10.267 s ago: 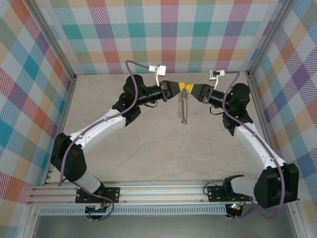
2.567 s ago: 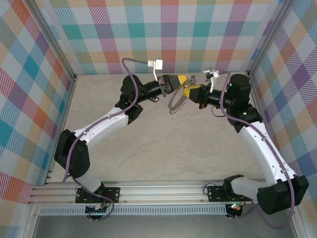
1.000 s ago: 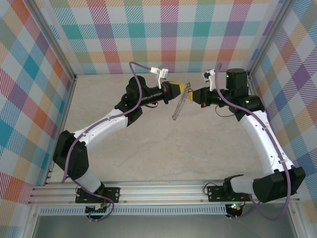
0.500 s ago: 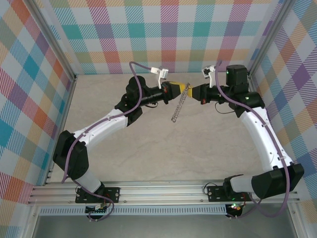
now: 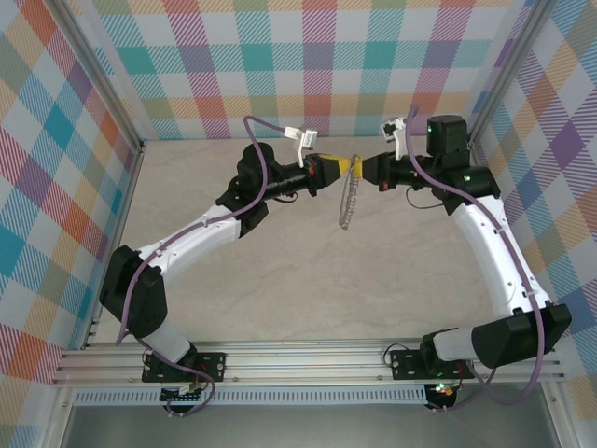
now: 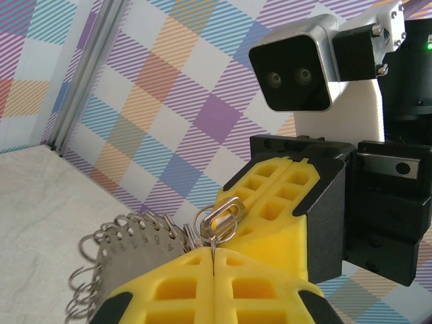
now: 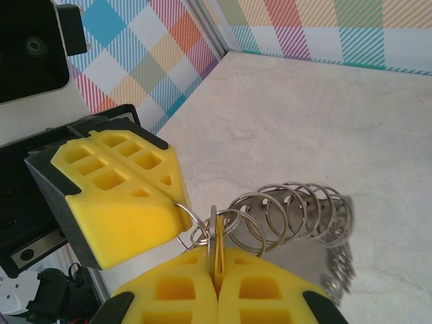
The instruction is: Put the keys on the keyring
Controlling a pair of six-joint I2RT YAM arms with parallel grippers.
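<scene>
Plaid walls in pastel checks box in a pale marbled table [image 5: 280,280], and right above the middle of it, held clear of the surface, dangles the keyring [image 5: 347,201], a limp silver string of loops hanging from where the two fingertips meet. Up close from the right wrist, the loops fan out like a coil, and a thin flat sliver stands among the first ones: by my reading that is the key [image 7: 214,239] seen edge-on, though it is too slim to be sure. The right gripper [image 5: 358,168] is clamped tight on that sliver, jaws fully together. Nose to nose with it, the left gripper [image 5: 341,165] is closed just as hard, pinching the keyring by its top end, where a small loop and clip poke up from the seam. So we are mid-threading, I'd say: both pieces are lifted and brought together, but whether the key has passed onto a loop I cannot tell. Working it fully round and letting go look yet to come.
</scene>
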